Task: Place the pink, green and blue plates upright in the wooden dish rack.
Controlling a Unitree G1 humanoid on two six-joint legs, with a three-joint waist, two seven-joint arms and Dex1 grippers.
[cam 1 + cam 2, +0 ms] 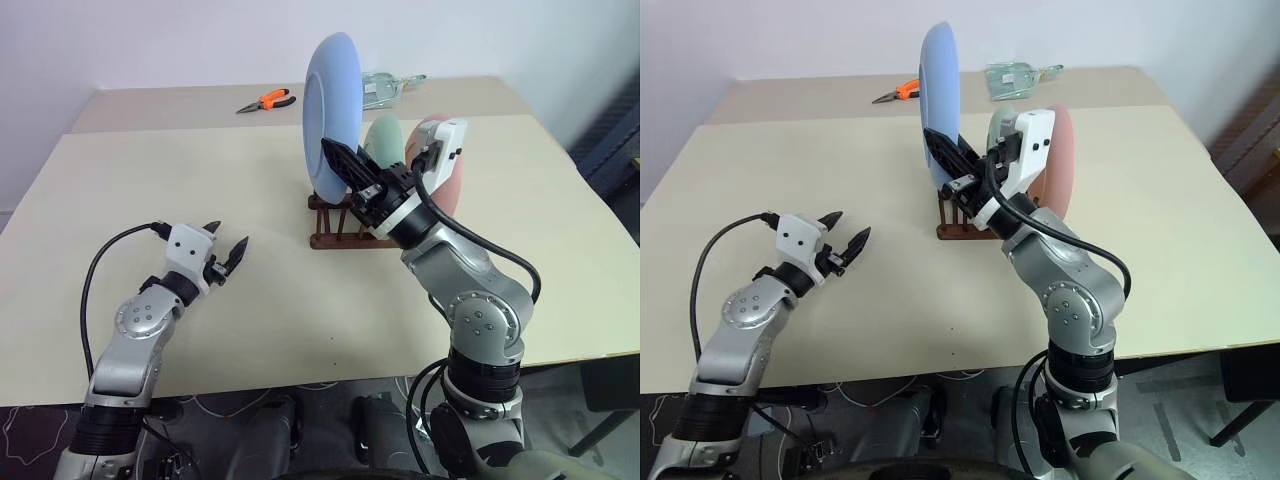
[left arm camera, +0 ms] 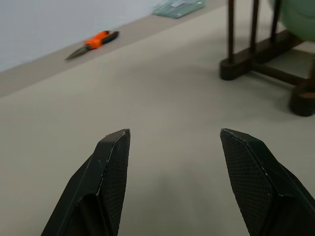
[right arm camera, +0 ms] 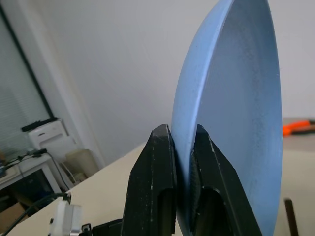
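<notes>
The blue plate (image 1: 331, 110) stands on edge in the air above the left end of the wooden dish rack (image 1: 335, 222), its lower rim pinched between the pressed-together fingers of the right tool (image 3: 183, 162). To the right of it the green plate (image 1: 383, 142) and the pink plate (image 1: 1059, 165) already sit upright in the rack's further slots. The left tool (image 1: 226, 252) hovers low over the table (image 1: 200, 170), well apart from the rack, fingers spread and holding nothing. The likely risk is in the lowering: the grip sits on a thin bit of rim with most of the plate above it, so the plate could pivot or slip. If the rim meets a peg instead of a gap, it may shove the light rack or knock the green plate. The orange pliers (image 1: 266, 100) lie far back, out of the way.
</notes>
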